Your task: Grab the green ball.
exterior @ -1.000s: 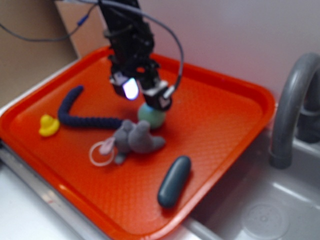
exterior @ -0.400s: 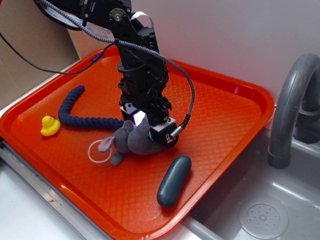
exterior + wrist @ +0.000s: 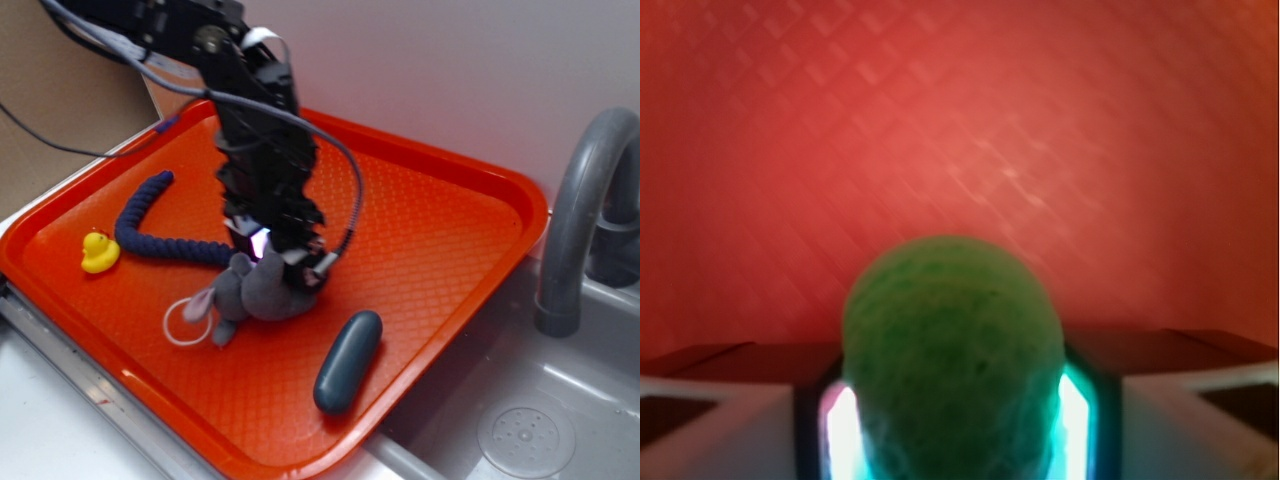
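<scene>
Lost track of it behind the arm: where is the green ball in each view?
Exterior: not visible; the gripper and grey mouse cover that spot.
Wrist: green ball at bottom centre, between the lit fingers.
Shared landmark: the orange tray, also behind the ball.

Gripper dropped onto green ball; grey mouse nudged left.

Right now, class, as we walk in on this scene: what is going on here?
A robot arm has its gripper lowered onto an orange tray beside a sink. The wrist view shows the green ball sitting between the gripper's fingers, which flank it closely on both sides; whether they are already squeezing it cannot be told. A grey plush mouse lies right against the gripper. A yellow duck, a blue rope and a dark oblong object lie untouched.
</scene>
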{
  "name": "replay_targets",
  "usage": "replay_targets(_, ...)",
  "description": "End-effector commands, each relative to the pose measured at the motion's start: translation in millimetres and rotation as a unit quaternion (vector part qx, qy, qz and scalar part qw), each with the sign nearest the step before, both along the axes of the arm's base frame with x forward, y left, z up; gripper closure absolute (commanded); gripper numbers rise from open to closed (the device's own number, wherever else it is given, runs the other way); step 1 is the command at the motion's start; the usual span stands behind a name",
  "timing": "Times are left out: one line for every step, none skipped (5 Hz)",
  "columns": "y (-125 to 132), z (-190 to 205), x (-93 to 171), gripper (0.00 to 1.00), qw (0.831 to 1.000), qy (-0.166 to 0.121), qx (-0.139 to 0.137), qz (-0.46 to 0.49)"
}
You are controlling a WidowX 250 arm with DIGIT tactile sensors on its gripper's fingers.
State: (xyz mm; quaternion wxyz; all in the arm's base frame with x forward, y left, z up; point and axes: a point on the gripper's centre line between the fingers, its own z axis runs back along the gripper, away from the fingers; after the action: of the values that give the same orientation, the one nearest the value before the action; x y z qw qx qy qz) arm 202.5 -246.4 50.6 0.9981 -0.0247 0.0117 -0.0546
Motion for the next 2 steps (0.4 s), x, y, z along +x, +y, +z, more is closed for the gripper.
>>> replay_targets(79.3,101.0,22.4,1.0,0.992,-0.106,-0.055,0.046)
replay_targets(110.8,128.5,19.9,1.0,0.988,-0.138,-0.051,0.046)
